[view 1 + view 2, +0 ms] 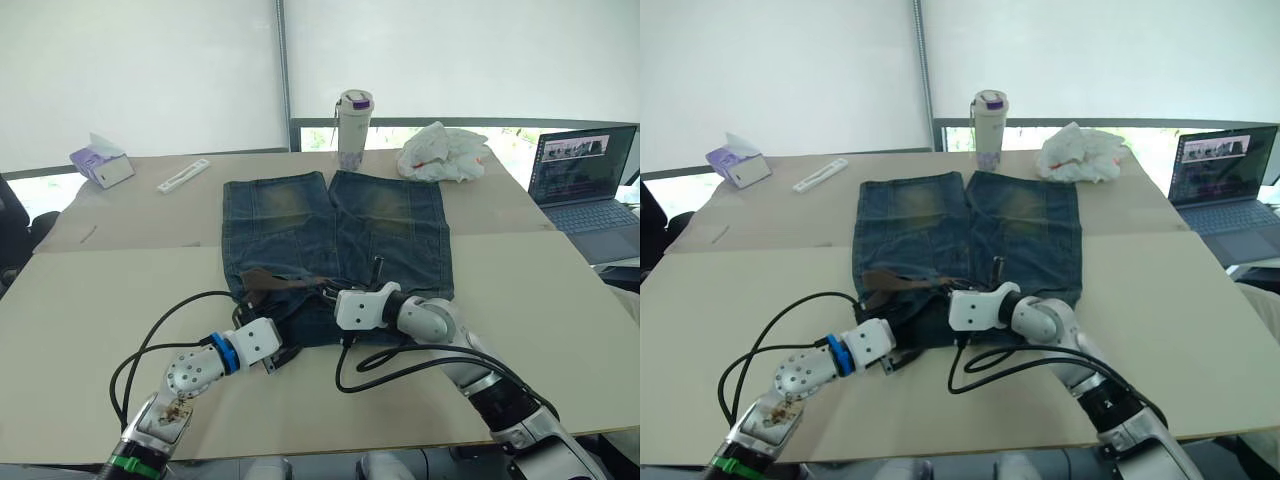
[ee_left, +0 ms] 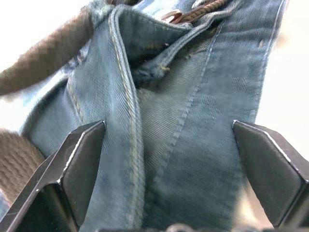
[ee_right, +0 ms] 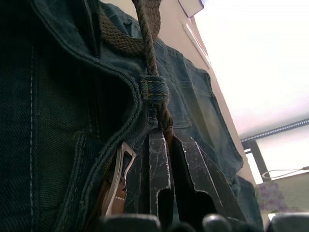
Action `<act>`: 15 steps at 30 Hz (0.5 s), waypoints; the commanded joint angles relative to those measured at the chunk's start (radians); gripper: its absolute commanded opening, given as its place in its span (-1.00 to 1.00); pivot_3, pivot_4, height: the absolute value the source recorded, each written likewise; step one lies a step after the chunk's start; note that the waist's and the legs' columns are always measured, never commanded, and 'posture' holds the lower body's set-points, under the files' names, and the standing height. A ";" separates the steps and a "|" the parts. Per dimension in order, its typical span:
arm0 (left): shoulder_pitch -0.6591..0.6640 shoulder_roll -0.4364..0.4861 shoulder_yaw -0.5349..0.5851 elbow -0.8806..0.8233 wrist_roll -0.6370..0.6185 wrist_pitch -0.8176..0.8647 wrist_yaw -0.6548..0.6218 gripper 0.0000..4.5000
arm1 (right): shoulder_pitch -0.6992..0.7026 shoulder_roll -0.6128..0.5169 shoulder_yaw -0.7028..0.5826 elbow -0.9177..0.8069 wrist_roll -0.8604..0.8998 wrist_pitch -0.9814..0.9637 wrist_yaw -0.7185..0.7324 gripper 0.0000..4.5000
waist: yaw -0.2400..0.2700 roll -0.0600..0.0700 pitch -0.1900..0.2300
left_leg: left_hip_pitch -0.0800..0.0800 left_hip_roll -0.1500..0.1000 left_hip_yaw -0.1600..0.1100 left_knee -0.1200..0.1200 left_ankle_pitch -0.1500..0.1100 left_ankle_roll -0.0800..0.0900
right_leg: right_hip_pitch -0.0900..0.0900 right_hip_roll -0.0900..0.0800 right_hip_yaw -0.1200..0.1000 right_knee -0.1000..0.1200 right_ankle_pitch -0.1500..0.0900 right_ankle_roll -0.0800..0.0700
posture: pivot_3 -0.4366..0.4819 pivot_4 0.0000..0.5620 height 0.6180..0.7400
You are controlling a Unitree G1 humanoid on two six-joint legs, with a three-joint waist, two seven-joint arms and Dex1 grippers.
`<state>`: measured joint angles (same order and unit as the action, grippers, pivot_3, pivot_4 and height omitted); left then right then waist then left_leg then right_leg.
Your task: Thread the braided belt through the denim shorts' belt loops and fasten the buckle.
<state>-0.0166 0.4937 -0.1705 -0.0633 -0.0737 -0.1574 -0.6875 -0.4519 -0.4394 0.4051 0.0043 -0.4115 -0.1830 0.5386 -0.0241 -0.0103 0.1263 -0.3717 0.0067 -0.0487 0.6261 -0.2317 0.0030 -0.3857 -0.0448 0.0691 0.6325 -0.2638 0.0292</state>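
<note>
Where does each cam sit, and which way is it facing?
Left and right eye views: head stereo pair, looking forward and down over the table; both arms reach to the denim shorts; same scene.
Left wrist view: left wrist, looking along the open left claw at the waistband.
Right wrist view: right wrist, right claw shut on the braided belt below a belt loop.
Both wrist views share the buckle.

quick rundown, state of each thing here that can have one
denim shorts: flat on the table, legs pointing away, waistband bunched near the grippers
braided belt: passes through a belt loop
buckle: unfastened
left gripper: open, straddling the waistband
right gripper: shut on the braided belt just past the loop
laptop: open, screen lit
bottle: upright, lid on
</note>
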 commanded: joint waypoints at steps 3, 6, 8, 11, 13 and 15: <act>0.057 0.008 0.097 -0.159 -0.268 0.344 -0.027 0.98 | -0.037 0.025 -0.028 -0.035 0.003 0.014 -0.010 -1.00 | 0.000 0.000 0.000 | 0.000 0.000 0.000 0.000 0.000 0.000 | 0.000 0.000 0.000 0.000 0.000 0.000 | -0.05 -0.47 1.00; 0.020 0.012 0.117 -0.212 -0.361 0.570 0.000 0.98 | -0.043 0.032 -0.028 -0.038 0.005 0.021 -0.005 -1.00 | 0.001 0.000 0.000 | 0.000 0.000 0.000 0.001 0.000 0.000 | 0.000 0.000 0.000 0.000 0.000 0.000 | -0.05 -0.47 1.00; -0.028 0.011 0.123 -0.224 -0.389 0.708 0.043 0.98 | -0.042 0.034 -0.027 -0.041 0.005 0.025 -0.002 -1.00 | 0.003 -0.001 0.000 | 0.000 -0.001 0.000 0.001 0.000 0.000 | 0.000 0.000 0.000 0.000 0.000 0.000 | -0.05 -0.47 1.00; -0.091 0.064 0.067 -0.244 -0.355 0.858 0.050 0.98 | -0.039 0.038 -0.038 -0.058 0.013 0.039 0.000 -1.00 | 0.002 -0.001 0.000 | 0.000 -0.004 -0.001 0.001 0.000 0.000 | 0.000 0.000 0.000 0.000 0.000 0.000 | -0.05 -0.47 1.00; -0.103 0.094 0.040 -0.275 -0.363 0.929 0.036 0.98 | -0.039 0.042 -0.051 -0.070 0.018 0.049 -0.006 -1.00 | 0.000 -0.001 0.000 | 0.000 -0.004 -0.001 0.000 0.000 0.000 | 0.000 0.001 0.000 0.000 0.000 0.000 | -0.05 -0.47 1.00; -0.104 0.106 0.033 -0.296 -0.379 0.991 0.043 0.98 | -0.038 0.047 -0.071 -0.087 0.026 0.069 -0.019 -1.00 | -0.003 -0.001 0.000 | 0.000 -0.004 -0.001 0.000 0.000 0.000 | 0.000 0.000 0.000 0.000 0.000 0.000 | -0.05 -0.47 1.00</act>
<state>-0.1347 0.5900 -0.1129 -0.3424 -0.4356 0.7635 -0.6434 -0.4669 -0.4021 0.4023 -0.0068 -0.4108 -0.1261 0.5484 -0.0276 -0.0110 0.1268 -0.3715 0.0032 -0.0496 0.6261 -0.2317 0.0029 -0.3857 -0.0444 0.0692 0.6328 -0.2639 0.0292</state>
